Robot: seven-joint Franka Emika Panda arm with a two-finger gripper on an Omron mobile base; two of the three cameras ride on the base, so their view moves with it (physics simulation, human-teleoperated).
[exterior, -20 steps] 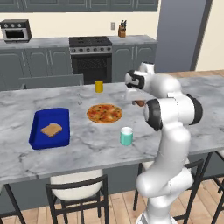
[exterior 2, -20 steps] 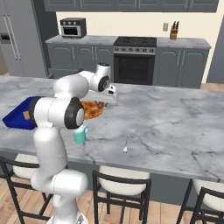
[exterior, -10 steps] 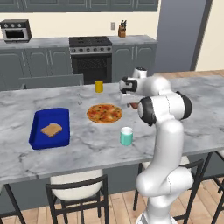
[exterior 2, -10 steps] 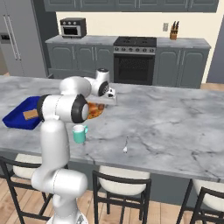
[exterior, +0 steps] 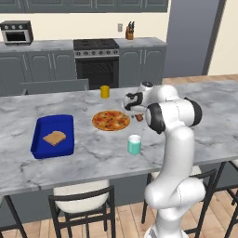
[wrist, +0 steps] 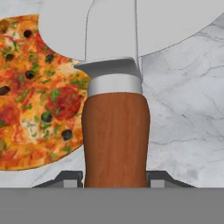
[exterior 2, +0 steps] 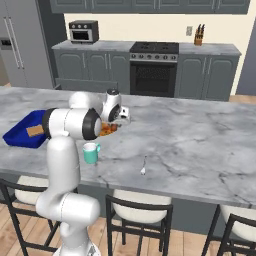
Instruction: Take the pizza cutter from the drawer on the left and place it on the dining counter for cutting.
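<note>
Your gripper [wrist: 114, 178] has its jaws pinched on the reddish-brown handle of the pizza cutter [wrist: 114, 131], wheel blade pointing away from the hand. You hold it low over the dining counter [exterior: 93, 160], just beside the pizza [exterior: 110, 120], toward the far edge. A teal cup [exterior: 134, 144] stands nearer the front edge.
</note>
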